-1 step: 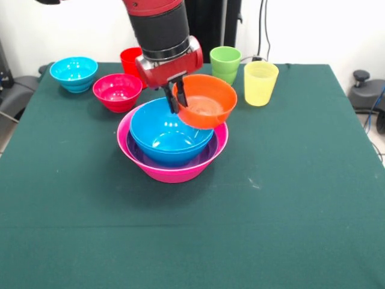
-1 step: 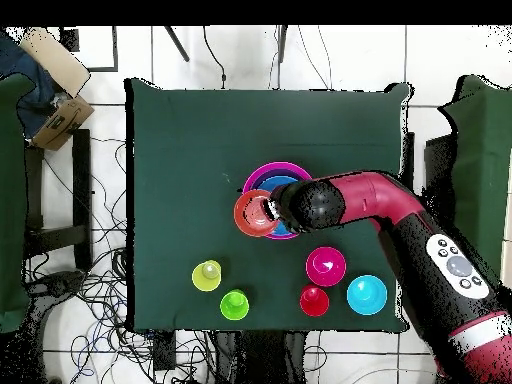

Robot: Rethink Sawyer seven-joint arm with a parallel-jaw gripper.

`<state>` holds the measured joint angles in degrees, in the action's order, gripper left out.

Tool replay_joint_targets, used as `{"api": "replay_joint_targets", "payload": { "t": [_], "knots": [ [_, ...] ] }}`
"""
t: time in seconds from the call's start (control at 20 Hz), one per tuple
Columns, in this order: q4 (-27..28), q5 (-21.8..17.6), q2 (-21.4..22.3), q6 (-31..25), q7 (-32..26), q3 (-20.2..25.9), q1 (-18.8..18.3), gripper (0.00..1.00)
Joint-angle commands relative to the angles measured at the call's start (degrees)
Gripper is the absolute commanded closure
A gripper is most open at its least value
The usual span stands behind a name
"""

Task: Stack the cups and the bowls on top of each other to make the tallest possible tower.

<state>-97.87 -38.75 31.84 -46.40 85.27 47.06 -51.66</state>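
Above the tower (image 1: 172, 158), the claw (image 1: 175, 96) grips the orange bowl (image 1: 206, 101) beside cups (image 1: 260, 83).

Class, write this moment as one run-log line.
gripper: shut on glossy orange plastic bowl rim | bowl: tilted, above tower | tower: blue bowl in purple in pink | cups: unstacked
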Motion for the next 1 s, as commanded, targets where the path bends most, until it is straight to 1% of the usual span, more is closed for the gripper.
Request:
{"api": "replay_joint_targets", "payload": {
  "t": [0.05,0.45,0.65,1.0],
  "knots": [
    [6.7,0.4,-1.8,-8.0,-11.4,-1.7,0.2,1.0],
    [7.5,-0.2,-2.7,-9.1,-13.2,-1.5,-0.6,1.0],
    [7.6,0.3,-2.6,-10.4,-14.6,-0.9,-1.5,1.0],
    [6.3,-1.4,-2.9,-7.8,-13.4,-1.2,-1.9,1.0]
  ]
}}
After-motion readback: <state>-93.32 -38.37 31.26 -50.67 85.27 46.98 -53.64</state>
